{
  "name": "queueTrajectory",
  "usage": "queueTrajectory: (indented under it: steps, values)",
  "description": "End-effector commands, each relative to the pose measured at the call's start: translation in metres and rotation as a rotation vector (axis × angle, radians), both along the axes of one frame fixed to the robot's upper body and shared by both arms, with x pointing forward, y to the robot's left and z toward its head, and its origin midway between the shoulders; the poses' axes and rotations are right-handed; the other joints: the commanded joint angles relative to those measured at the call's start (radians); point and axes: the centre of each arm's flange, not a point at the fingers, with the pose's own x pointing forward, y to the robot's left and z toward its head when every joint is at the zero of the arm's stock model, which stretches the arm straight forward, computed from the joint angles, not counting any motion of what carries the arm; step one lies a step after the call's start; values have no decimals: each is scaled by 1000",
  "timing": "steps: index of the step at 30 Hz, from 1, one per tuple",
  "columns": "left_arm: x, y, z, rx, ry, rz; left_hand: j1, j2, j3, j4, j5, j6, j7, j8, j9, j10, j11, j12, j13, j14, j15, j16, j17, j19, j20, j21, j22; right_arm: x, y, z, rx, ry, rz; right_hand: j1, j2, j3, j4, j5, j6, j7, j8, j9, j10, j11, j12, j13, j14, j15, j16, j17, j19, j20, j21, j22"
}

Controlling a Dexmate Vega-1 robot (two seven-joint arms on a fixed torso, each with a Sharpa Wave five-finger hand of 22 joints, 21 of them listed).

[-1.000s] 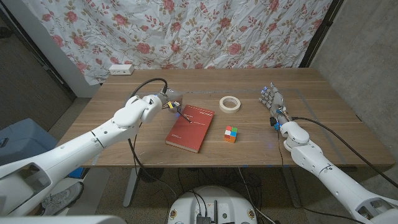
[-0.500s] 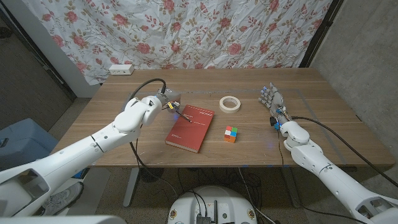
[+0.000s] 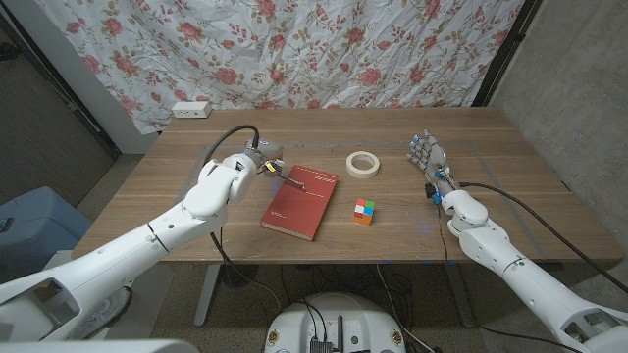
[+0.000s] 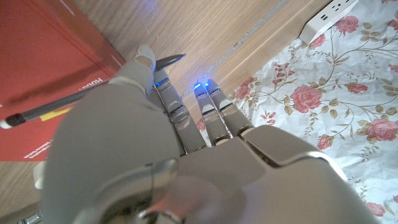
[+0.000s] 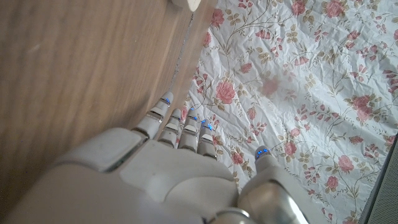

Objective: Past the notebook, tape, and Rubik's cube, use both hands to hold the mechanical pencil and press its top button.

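Pencil (image 3: 292,181) pinched in left hand (image 3: 265,160), slanting over far left corner of red notebook (image 3: 299,203) on worktop (image 3: 510,196). Rubik's cube (image 3: 364,211) just right of notebook, near front edge. Right hand (image 3: 429,157) further right, fingers apart, holding nothing. Tape roll (image 3: 363,164) beyond cube.

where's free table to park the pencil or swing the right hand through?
Bare wood: the stretch between the tape and the right robot hand, the front right corner, and the far edge near the power strip. Crowded: the middle, where notebook, Rubik's cube and the left robot hand holding the pencil cluster.
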Motion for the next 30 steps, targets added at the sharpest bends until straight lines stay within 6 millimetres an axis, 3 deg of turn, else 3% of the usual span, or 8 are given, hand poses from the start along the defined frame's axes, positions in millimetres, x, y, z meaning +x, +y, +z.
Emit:
queueTrajectory:
  steps: [1, 30]
  values:
    - [-12, -1, -1, -82, -26, 39, 11, 4, -5, -2, 1, 13, 0, -1, 6, 31, -22, -1, 2, 13, -184, 10, 3, 4, -94, 0, 4, -1, 3, 7, -29, -17, 7, -1, 17, 7, 0, 1, 8, 0, 0, 5, 5, 3, 4, 3, 6, -1, 6, -1, 4, 0, 5, 5]
    - [-20, -26, 0, -324, -90, 77, 15, 2, -14, 2, 1, 13, -8, -12, 9, 43, -24, -12, 3, 11, -183, 3, 1, -15, -90, -7, 3, -20, 7, 12, -99, -114, -31, -1, 15, 6, -1, 1, 13, -3, 0, 5, 5, 5, 4, 3, 7, -2, 8, -3, 3, 2, 5, 5]
